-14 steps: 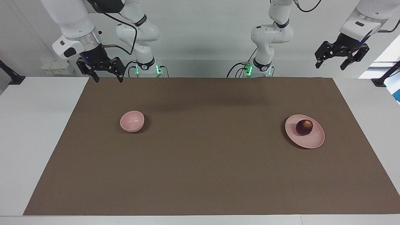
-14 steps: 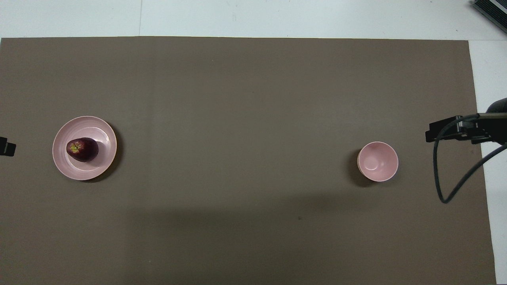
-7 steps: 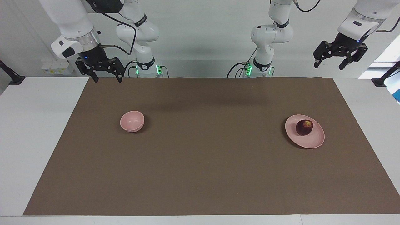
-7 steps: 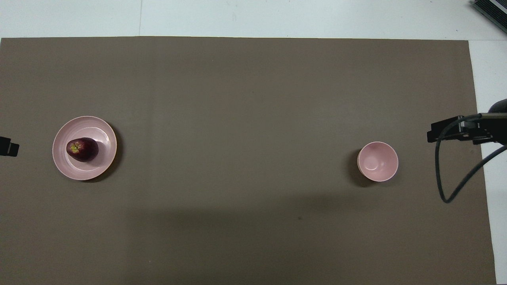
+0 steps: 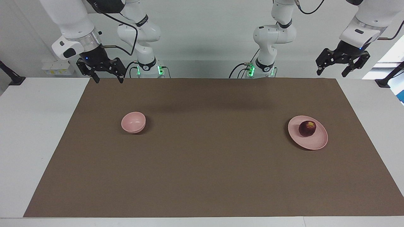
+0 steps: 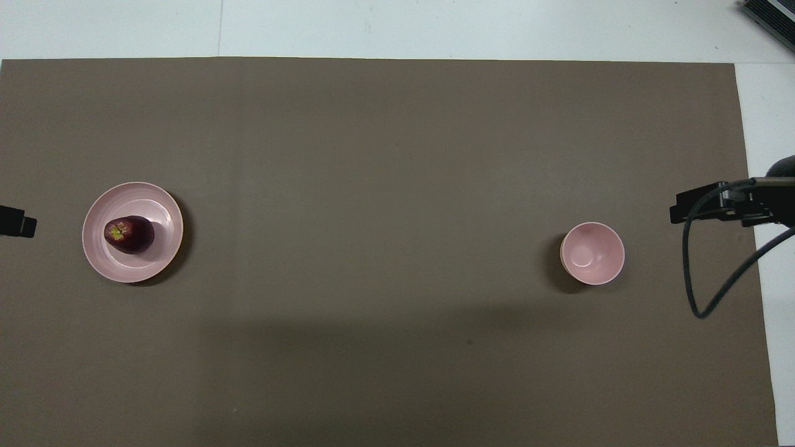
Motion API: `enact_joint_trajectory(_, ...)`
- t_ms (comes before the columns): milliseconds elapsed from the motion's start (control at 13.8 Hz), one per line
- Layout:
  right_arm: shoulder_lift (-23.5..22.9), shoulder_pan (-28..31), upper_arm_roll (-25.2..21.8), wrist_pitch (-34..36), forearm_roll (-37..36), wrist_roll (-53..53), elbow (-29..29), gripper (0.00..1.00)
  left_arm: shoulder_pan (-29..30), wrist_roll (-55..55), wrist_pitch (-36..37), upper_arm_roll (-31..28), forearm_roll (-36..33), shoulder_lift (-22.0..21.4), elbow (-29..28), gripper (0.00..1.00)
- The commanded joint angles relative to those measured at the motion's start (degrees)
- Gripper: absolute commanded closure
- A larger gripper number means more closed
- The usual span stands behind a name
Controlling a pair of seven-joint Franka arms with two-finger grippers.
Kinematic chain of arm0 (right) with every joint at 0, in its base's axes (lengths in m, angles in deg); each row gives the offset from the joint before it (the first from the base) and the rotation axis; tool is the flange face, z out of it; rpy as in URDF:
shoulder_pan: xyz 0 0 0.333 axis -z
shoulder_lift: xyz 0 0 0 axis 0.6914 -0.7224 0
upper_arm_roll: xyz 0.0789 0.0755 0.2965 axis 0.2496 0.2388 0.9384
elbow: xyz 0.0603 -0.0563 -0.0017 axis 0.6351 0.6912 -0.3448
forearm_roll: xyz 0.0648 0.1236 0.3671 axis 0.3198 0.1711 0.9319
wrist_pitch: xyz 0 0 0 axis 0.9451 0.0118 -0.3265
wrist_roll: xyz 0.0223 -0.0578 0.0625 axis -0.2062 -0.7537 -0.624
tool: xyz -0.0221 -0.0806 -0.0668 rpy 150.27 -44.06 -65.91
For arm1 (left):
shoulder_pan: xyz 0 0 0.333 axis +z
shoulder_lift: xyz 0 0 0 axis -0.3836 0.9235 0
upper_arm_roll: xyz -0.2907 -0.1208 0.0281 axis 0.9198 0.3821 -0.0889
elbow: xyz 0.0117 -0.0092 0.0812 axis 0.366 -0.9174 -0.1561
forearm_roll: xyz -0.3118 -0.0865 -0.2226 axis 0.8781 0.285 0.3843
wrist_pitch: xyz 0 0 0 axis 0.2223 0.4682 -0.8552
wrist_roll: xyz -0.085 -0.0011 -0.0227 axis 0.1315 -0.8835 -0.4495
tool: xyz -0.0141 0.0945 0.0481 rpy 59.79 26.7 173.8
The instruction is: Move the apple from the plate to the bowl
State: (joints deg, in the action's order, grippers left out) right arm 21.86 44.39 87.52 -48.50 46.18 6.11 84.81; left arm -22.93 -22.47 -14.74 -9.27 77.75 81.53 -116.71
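Writing: you are finding none readable. Brown mat [image 5: 202, 148] is covering a white table [image 5: 38, 126]; pale wall behind the arms. Apple [image 5: 307, 128] is sitting on the plate [image 5: 312, 143] toward the left arm's end, the bowl [image 5: 133, 122] well apart toward the right arm's end. Left gripper [image 5: 342, 67] is hanging spread above the mat's corner, lowered slightly from a second ago. Right gripper [image 5: 109, 79] is waiting spread over its own corner, unchanged.

Maroon apple [image 5: 307, 128] on pink plate [image 5: 318, 143]
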Motion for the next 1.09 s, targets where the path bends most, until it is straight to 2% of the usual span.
enact_joint_trajectory(0,1.0,0.2,0.3,0.2,0.1,0.5,0.8,0.0,0.2,-0.6,-6.3,-0.5,0.6,-2.2,-6.3,0.0)
enact_joint_trajectory(435,1.0,-0.1,0.3,0.6,0.1,0.7,0.8,0.0,3.0,-4.0,-18.4,-0.5,0.7,-2.0,-18.7,0.0)
enact_joint_trajectory(725,1.0,0.0,0.3,1.0,0.1,0.5,0.8,0.0,4.3,-6.2,-30.7,-0.5,0.8,-0.9,-27.6,0.0)
enact_joint_trajectory(1016,1.1,0.5,0.3,1.2,0.1,0.4,0.9,0.0,4.6,-6.6,-39.4,-0.5,0.8,4.4,-32.1,0.0)
